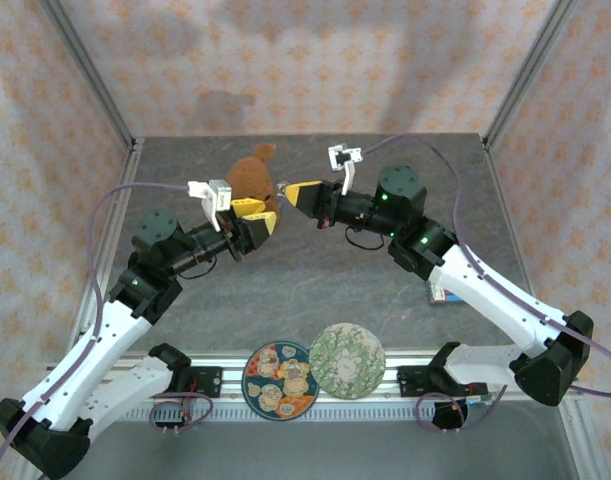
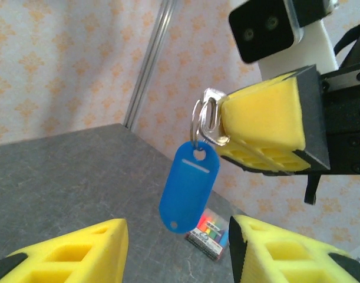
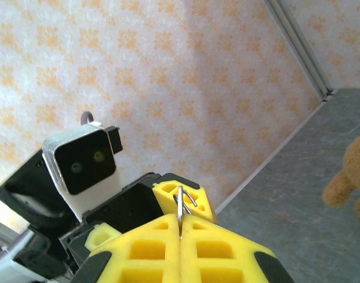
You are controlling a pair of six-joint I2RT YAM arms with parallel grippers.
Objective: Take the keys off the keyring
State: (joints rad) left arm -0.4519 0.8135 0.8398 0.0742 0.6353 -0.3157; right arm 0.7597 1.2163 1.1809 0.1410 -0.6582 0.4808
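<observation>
My right gripper (image 1: pixel 295 193) is shut on a silver key (image 2: pixel 212 119), whose head sticks out from between the yellow pads (image 2: pixel 268 127). The keyring (image 2: pixel 197 122) loops through that head, and a blue plastic tag (image 2: pixel 188 187) hangs from it. In the right wrist view the key (image 3: pixel 180 203) and the wire ring (image 3: pixel 188 200) rise from the shut gripper (image 3: pixel 181 219). My left gripper (image 1: pixel 262 224) is open just below and in front of the tag, and its gripper (image 2: pixel 177 236) holds nothing. The two grippers face each other above the middle of the table.
A brown teddy bear (image 1: pixel 253 174) sits behind the grippers and shows again as the bear (image 3: pixel 349 183). A crayon box (image 2: pixel 211 234) lies on the grey table (image 1: pixel 315 280) to the right. Two patterned plates (image 1: pixel 281 378) (image 1: pixel 346 360) lie at the near edge.
</observation>
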